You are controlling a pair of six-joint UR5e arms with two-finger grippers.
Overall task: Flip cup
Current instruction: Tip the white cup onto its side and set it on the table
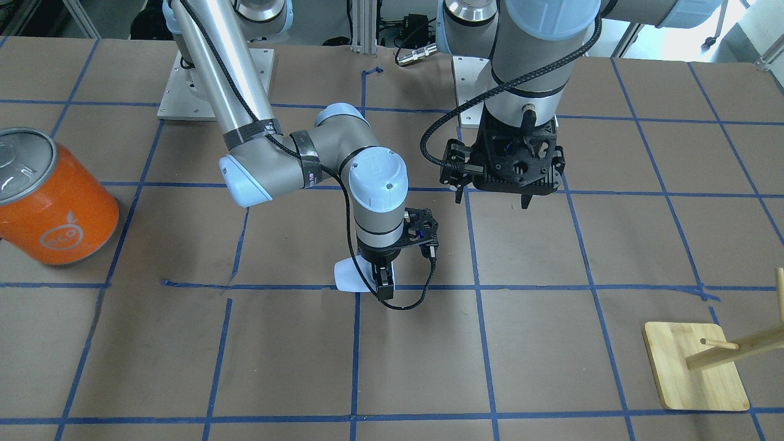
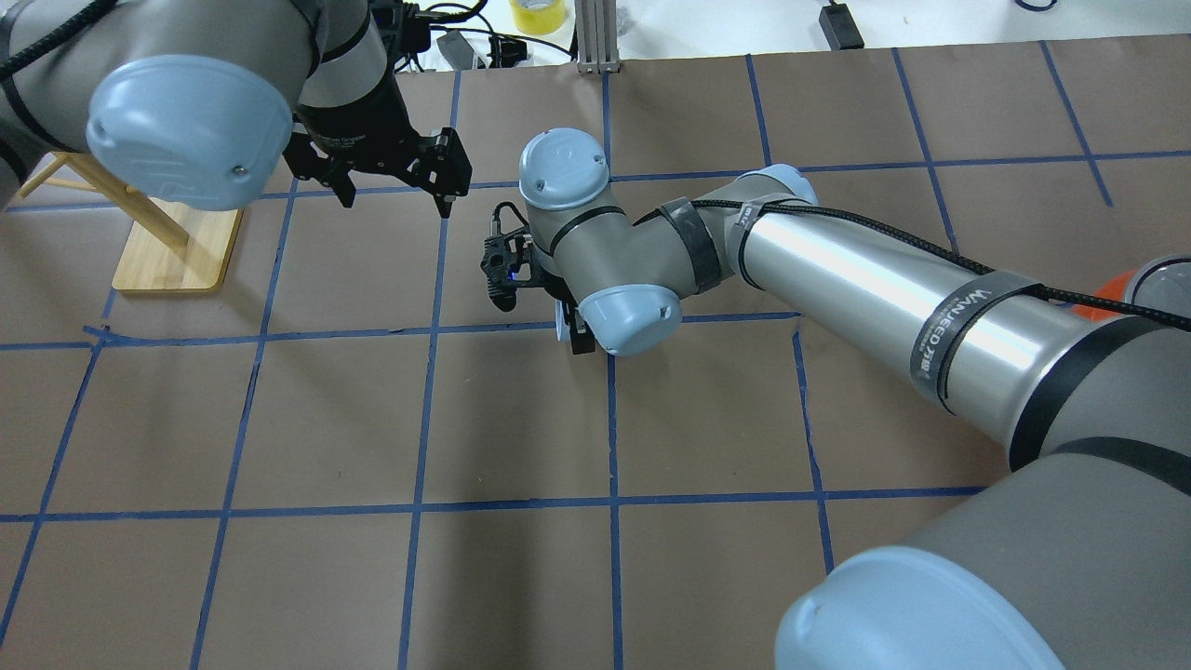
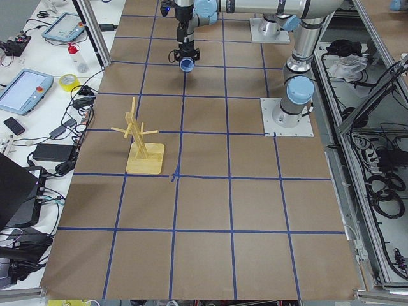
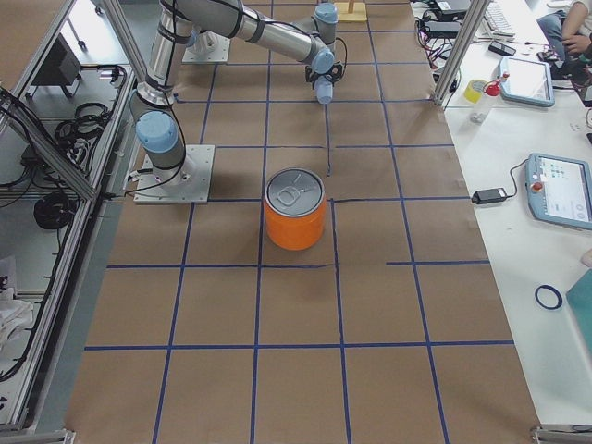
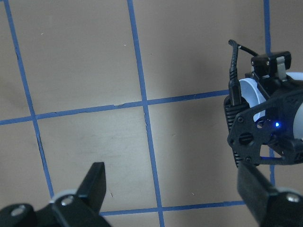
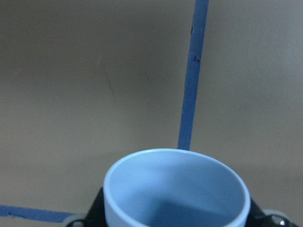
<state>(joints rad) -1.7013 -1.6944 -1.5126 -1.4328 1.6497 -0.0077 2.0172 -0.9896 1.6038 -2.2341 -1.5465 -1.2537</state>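
Observation:
The small pale blue-white cup (image 1: 347, 275) is held in my right gripper (image 1: 378, 285), which is shut on it low over the table, at a blue tape line near the middle. In the right wrist view the cup's (image 6: 175, 189) open mouth faces the camera, with dark fingers on both sides. The cup also shows in the left wrist view (image 5: 250, 92) and the exterior left view (image 3: 185, 64). My left gripper (image 1: 490, 199) hangs open and empty above the table, apart from the cup and much higher; its fingers (image 5: 96, 183) stand wide apart.
A large orange can (image 1: 55, 196) with a silver top stands on my right side, far from the cup. A wooden peg stand (image 1: 695, 367) sits on my left side near the operators' edge. Brown paper with blue tape grid (image 2: 419, 502) covers the table.

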